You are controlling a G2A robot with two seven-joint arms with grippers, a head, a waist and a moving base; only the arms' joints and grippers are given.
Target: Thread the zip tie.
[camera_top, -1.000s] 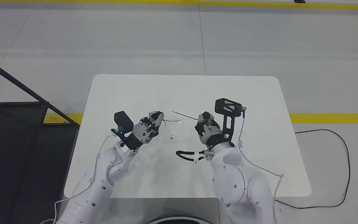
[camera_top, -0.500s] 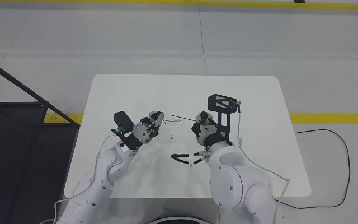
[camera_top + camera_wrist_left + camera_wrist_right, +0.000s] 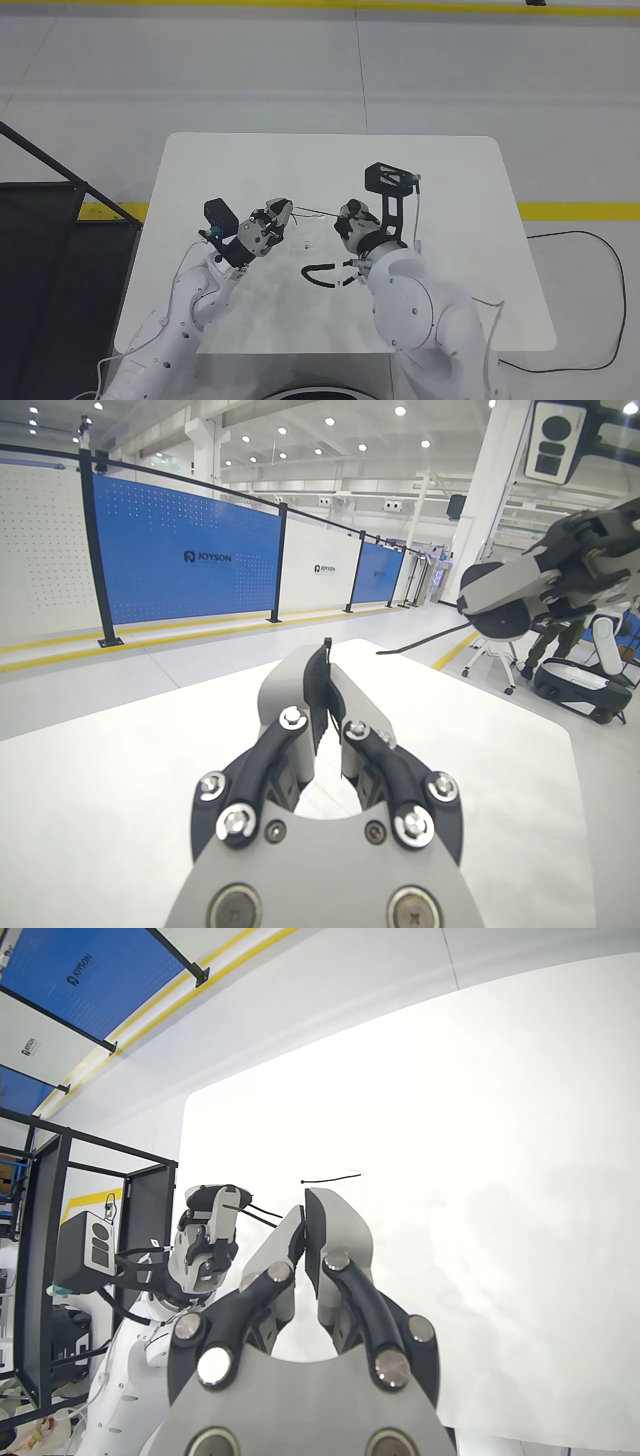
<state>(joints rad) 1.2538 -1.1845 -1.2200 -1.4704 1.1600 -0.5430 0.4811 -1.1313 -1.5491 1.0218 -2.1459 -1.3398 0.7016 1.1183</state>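
- Pinching a separate zip tie (image 3: 318, 211) each, the two arms hold them in the air above the middle of the table (image 3: 450, 165).
- The left gripper (image 3: 281, 212) is clenched on the head end. The small head (image 3: 327, 644) pokes out just beyond the closed jaws, presumably to keep its slot exposed.
- The right gripper (image 3: 346, 212) is clamped on the strap, leaving the thin tail (image 3: 420, 643) jutting leftward toward the head like a needle.
- The tail tip and the head are near each other but apart, with the tip slightly right of the head, so I judge the threading not yet done.
- Whether the slot squarely faces the tail is too small to tell.
- The likeliest obstacle is the left gripper's own jaws, which flank the head closely and could deflect the springy tip.
- A black rack (image 3: 40, 250) stands left of the table, well apart from the work.
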